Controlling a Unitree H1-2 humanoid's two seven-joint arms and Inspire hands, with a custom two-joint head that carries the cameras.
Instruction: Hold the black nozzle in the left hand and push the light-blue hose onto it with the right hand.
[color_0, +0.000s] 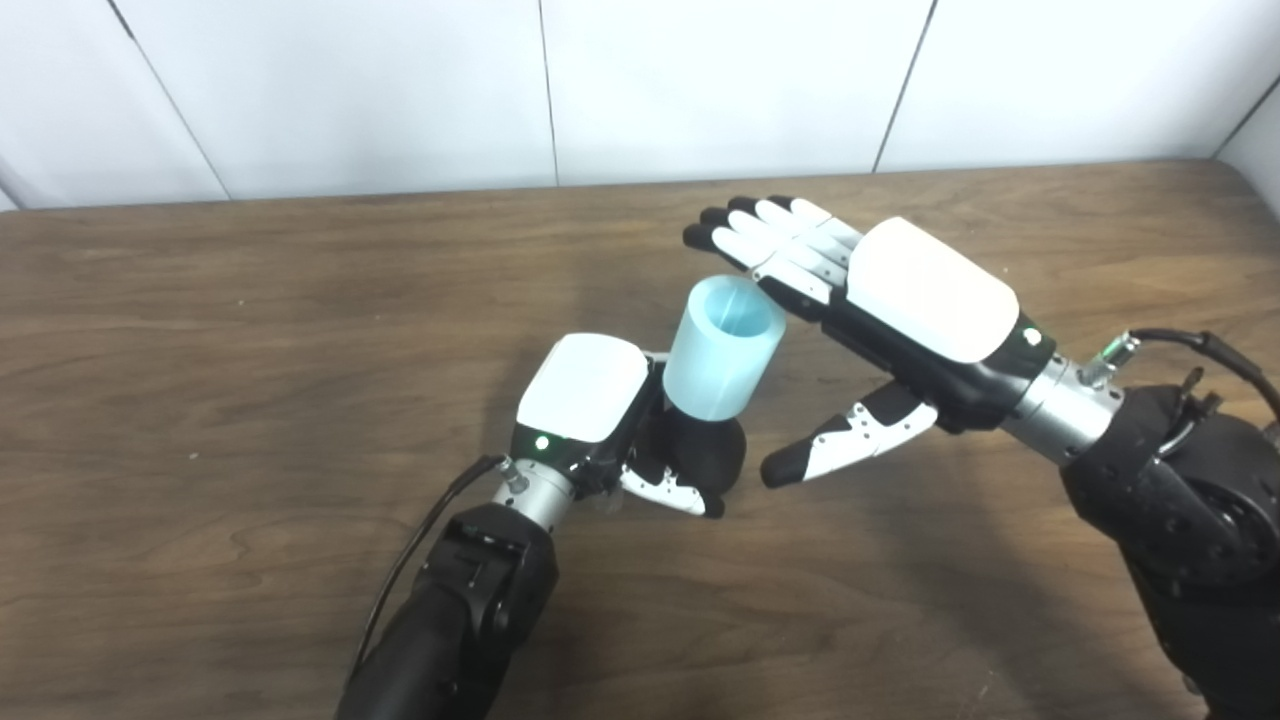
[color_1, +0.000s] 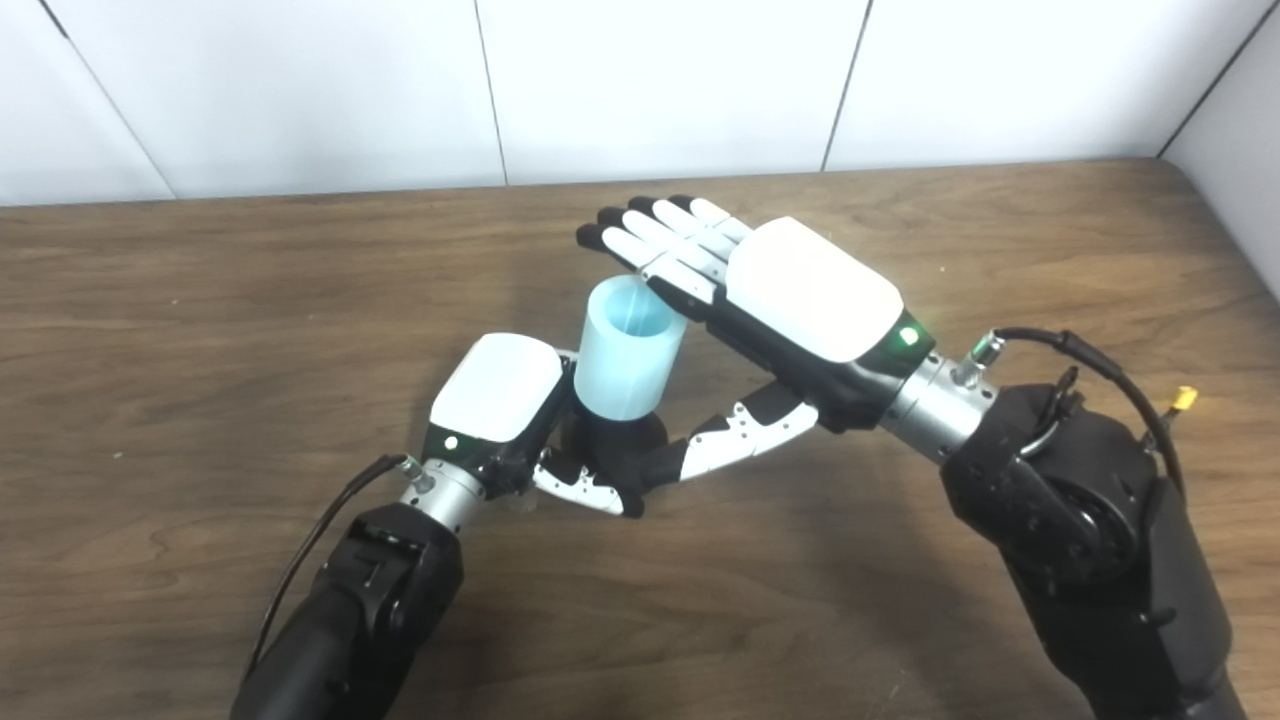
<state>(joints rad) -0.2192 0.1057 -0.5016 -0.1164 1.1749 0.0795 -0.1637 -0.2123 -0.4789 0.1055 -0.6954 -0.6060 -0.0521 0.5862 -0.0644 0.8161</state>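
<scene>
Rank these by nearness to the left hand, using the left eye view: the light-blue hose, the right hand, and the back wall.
From the left hand:
1. Light-blue hose: nearest, right beside the hand, seated on the black nozzle it holds.
2. Right hand: open, on the far right side of the hose.
3. Back wall: farthest, beyond the table edge.

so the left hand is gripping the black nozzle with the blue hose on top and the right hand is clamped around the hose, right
Not quite. The right hand is open, fingers straight, not wrapped around the light-blue hose; the left eye view shows this. The left hand does grip the black nozzle under the hose.
</scene>
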